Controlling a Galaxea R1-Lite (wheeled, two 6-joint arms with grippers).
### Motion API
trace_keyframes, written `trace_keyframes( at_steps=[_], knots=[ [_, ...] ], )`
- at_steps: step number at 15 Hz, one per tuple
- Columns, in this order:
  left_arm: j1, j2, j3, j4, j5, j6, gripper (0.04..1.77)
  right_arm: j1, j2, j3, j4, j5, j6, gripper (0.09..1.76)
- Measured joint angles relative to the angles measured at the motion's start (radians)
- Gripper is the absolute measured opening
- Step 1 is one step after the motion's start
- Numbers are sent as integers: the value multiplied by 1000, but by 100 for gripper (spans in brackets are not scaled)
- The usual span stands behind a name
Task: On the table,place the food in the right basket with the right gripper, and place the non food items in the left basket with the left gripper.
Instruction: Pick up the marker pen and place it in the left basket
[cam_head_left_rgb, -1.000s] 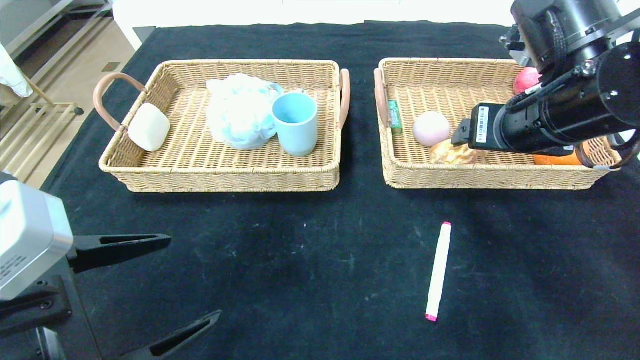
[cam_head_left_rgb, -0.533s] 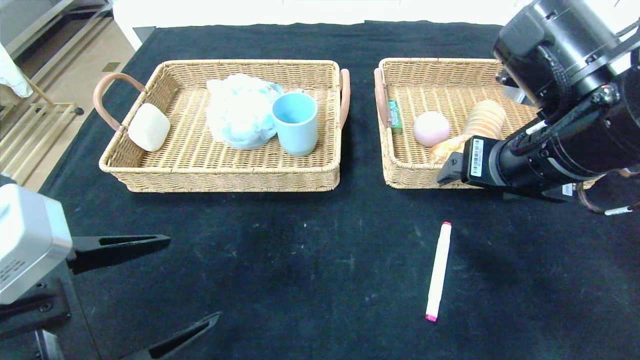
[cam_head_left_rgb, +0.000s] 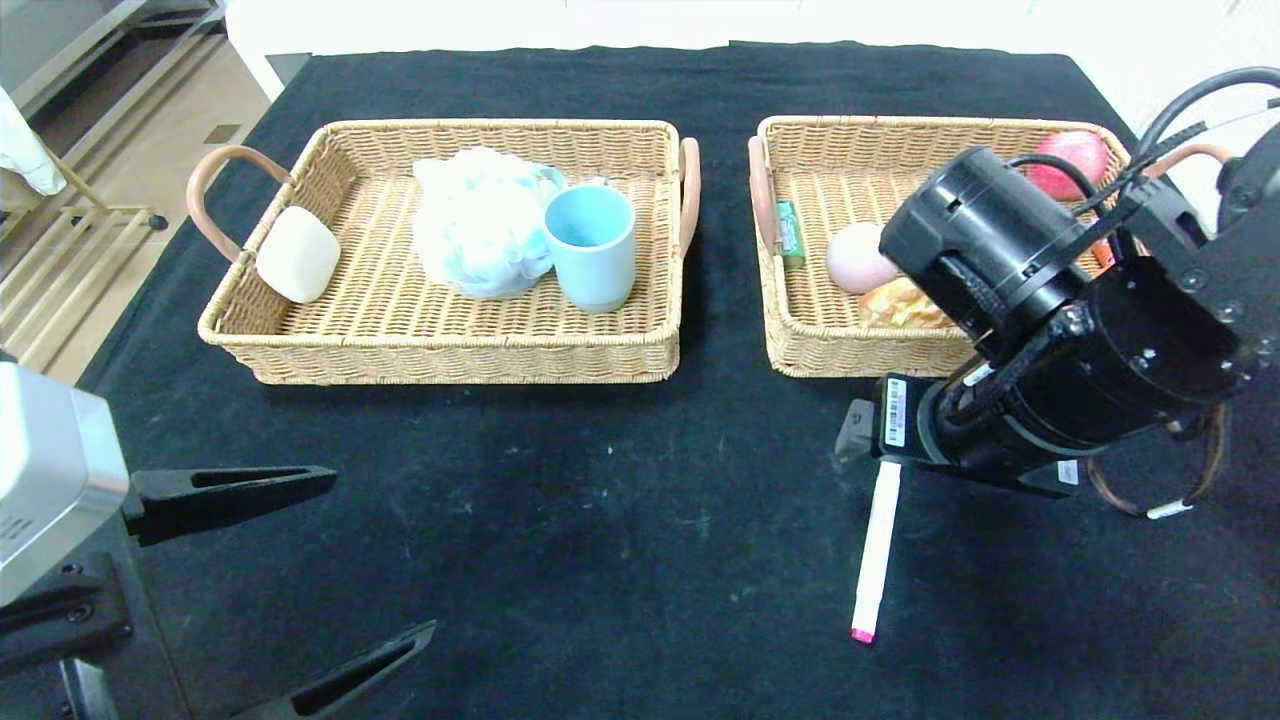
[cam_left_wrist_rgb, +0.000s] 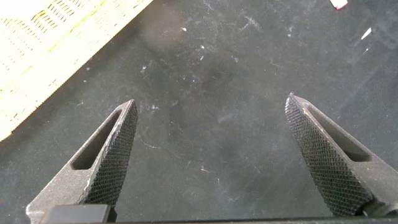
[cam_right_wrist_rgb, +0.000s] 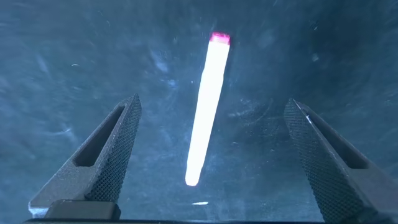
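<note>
While spread wide, right gripper (cam_right_wrist_rgb: 211, 155) hovers over the marker (cam_right_wrist_rgb: 206, 106) (untouched).

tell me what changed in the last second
The right claw left the right basket and swung toward the robot; it now hangs open and empty over the pen on the table. The left claw stayed parked and open near the front left. The pen, both baskets and their contents did not move.
</note>
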Motion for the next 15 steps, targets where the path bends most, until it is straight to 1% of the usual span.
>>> trace_keyframes(
  at_steps=[2,5,9,15],
  knots=[
    [0,1,1,0,0,-1,172,1,21,6,1,0,29,169],
    [0,1,1,0,0,-1,172,3,45,21,-6,2,37,170],
    [0,0,1,1,0,0,172,8,55,76,-87,5,39,170],
    [0,0,1,1,0,1,172,10,63,99,-96,5,39,170]
  ],
)
